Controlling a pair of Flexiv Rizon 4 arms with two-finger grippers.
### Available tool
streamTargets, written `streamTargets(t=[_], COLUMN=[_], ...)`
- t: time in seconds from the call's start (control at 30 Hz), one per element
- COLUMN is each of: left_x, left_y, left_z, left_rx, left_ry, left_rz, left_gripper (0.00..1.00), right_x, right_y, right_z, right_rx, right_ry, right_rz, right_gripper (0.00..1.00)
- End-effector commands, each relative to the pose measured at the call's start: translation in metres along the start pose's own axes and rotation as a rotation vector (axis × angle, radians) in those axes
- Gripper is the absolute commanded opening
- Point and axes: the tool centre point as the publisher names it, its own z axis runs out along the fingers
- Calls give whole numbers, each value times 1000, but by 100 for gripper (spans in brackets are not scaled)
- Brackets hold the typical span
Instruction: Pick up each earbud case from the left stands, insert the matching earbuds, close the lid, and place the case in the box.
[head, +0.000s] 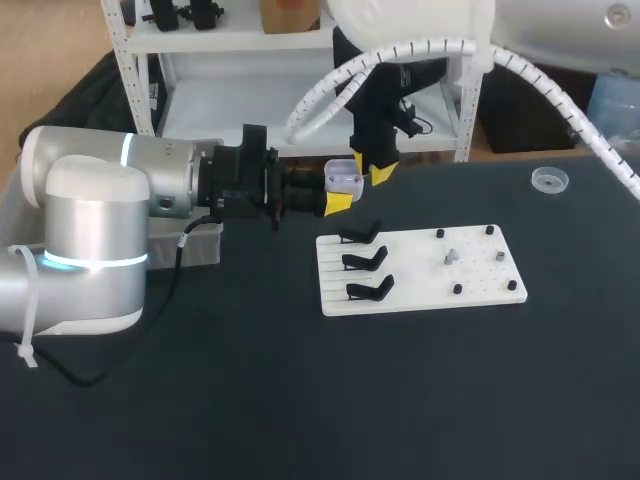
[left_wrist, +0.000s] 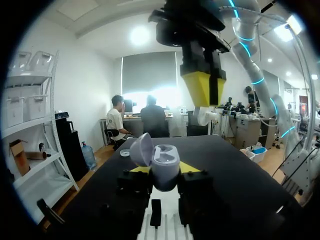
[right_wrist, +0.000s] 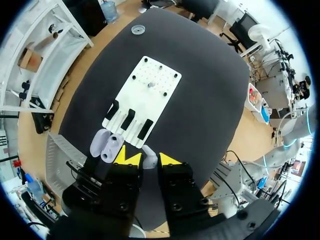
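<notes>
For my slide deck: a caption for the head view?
Left gripper holds an open earbud case near the stand board; right gripper hangs close above it.

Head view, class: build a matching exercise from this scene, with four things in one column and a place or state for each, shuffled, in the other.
Things
1. earbud case
2. black stands
3. clear round dish
4. right gripper

Places or states
A. empty, on the white board
B. lid open, held in the left gripper
C. alone on the table, off the board
D. just above the case, holding a white earbud

Pairs: 1-B, 2-A, 3-C, 4-D
</notes>
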Motion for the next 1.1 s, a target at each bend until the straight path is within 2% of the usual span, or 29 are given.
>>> streamTargets(t=[0.03,0.27,0.57,0.8,1.1], left_x=[0,0,0,0,0], left_y=[-2,-2,-2,-2,-2], left_z=[0,0,0,0,0], left_rx=[-5,-5,-5,-5,-5], left_ry=[-2,-2,-2,-2,-2], left_rz=[1,1,1,1,1], left_gripper=[0,0,0,0,0], right_x=[2,8,12,8,3], right_y=[4,21,32,35,40], right_z=[1,0,5,12,19], right_rx=[-21,-63,-93,-142,-148], right_ry=[3,-18,11,21,19], right_rz=[28,112,164,132,94], right_gripper=[0,0,0,0,0])
